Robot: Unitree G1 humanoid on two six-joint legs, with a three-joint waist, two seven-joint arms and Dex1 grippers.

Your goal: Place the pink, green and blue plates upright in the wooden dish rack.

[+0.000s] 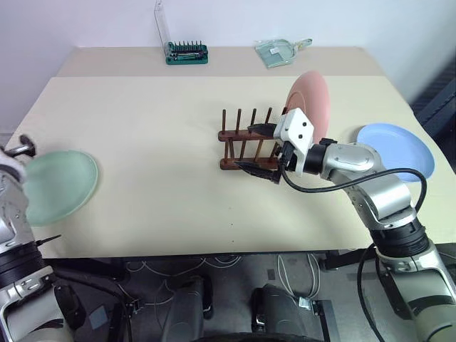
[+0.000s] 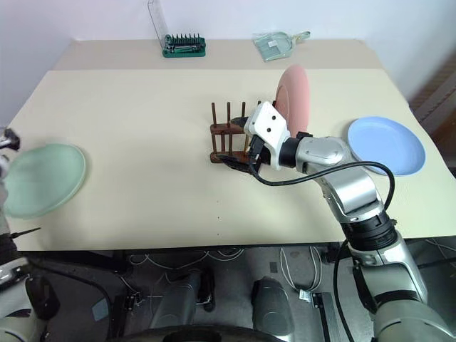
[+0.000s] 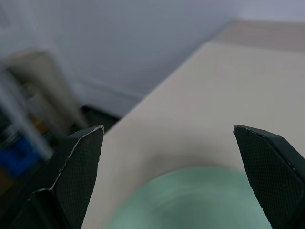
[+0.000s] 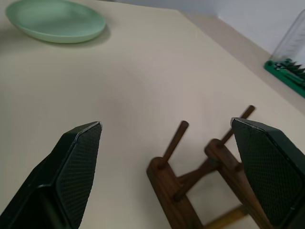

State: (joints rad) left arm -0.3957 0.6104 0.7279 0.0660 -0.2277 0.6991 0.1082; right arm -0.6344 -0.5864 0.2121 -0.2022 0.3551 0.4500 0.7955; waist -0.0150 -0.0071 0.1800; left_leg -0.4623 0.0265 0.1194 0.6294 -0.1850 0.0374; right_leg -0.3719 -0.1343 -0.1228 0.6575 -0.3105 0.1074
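The pink plate (image 1: 308, 103) stands upright at the right end of the wooden dish rack (image 1: 242, 142), mid-table. My right gripper (image 1: 259, 150) hovers open over the rack's near right part, just left of the pink plate, holding nothing; its wrist view looks down on the rack's pegs (image 4: 190, 176). The blue plate (image 1: 396, 149) lies flat at the table's right edge. Flat near the left edge lies the green plate (image 1: 58, 185). My left gripper (image 3: 167, 129) is open and empty just above the green plate (image 3: 200, 200), pointing toward the table's back.
A green bit set with a clear lid (image 1: 187, 51) and a clear greenish scoop (image 1: 279, 51) sit at the back of the beige table (image 1: 157, 121). The table's left edge and the floor beyond it are close to the green plate.
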